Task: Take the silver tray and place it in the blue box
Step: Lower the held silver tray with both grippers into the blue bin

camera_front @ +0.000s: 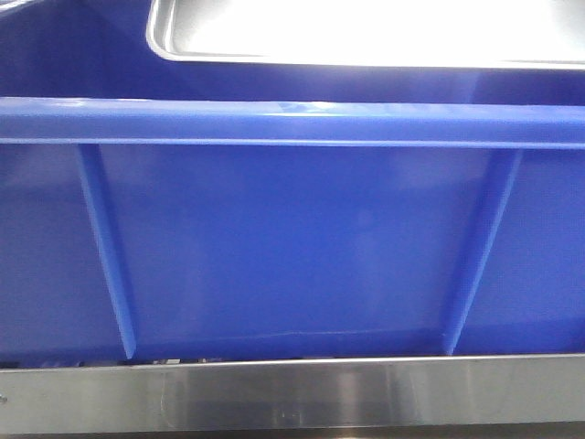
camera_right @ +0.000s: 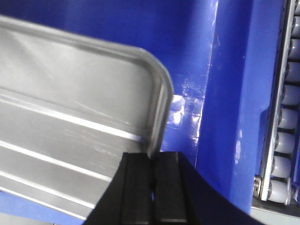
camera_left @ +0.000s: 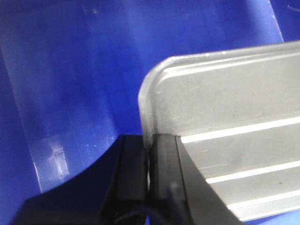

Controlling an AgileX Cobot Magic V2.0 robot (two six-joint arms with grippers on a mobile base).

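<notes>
— Where does the silver tray (camera_front: 366,32) sit?

— Beyond the near wall of the blue box (camera_front: 292,119). From the front, its rounded corner and raised rim show just above the box's thick rim. Both wrist cameras see blue plastic wall behind it. Whether it touches the box floor cannot be told.

— And the arms?

— The left gripper (camera_left: 149,150) has its two black fingers pressed together on the tray's raised rim, near a rounded corner. The right gripper (camera_right: 152,164) pinches the rim the same way, just below another rounded corner. Each is clamped on the metal edge.

— How does the tray lie?

— Its floor faces both wrist cameras, with the long ridges running across it.

— Anything else?

— A roller conveyor (camera_right: 286,117) runs just outside the box wall in the right wrist view. A steel rail (camera_front: 292,393) lies along the foot of the ribbed wall in front.
</notes>
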